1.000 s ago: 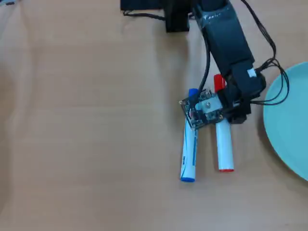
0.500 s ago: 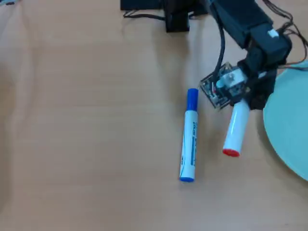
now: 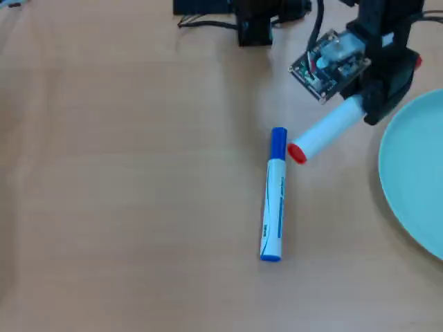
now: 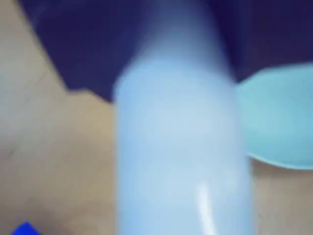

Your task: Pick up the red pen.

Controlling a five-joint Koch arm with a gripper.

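The jaws (image 3: 377, 104) pinch the red pen (image 3: 325, 135) by its barrel, its red end jutting away toward the blue pen (image 3: 274, 197) lying on the worktop (image 3: 124, 173), pale green plate (image 3: 415, 180) alongside.

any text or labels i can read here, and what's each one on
No text here can be read.
White marker with blue cap: blue print runs along the barrel in the overhead view, too small and blurred to read.
White-barrelled red pen held in the gripper: no print visible in either view.
Green circuit board on the arm: no legible markings.
Pale green plate: no text.
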